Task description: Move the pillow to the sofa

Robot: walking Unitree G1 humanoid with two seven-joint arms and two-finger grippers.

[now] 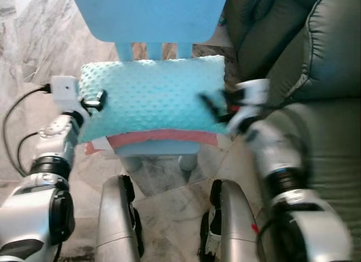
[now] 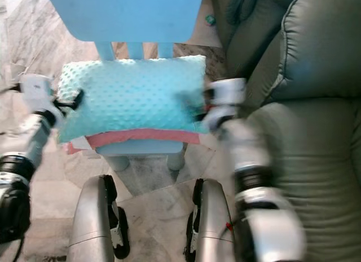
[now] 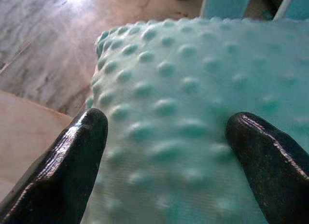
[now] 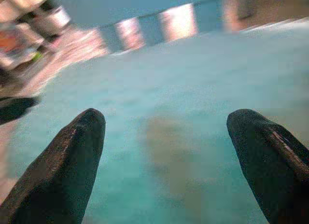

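The dotted turquoise pillow (image 1: pixel 152 95) lies on the seat of a light blue chair (image 1: pixel 152 13), on top of a pink cushion (image 1: pixel 161 139). The left gripper (image 1: pixel 100 98) is at the pillow's left edge, its jaws spread wide with the bumpy fabric between them. The right gripper (image 1: pixel 210 104) is at the pillow's right edge, blurred, its jaws also parted. The grey-green sofa (image 1: pixel 316 75) stands just beside the pillow's right end, over marble floor (image 1: pixel 28 42).
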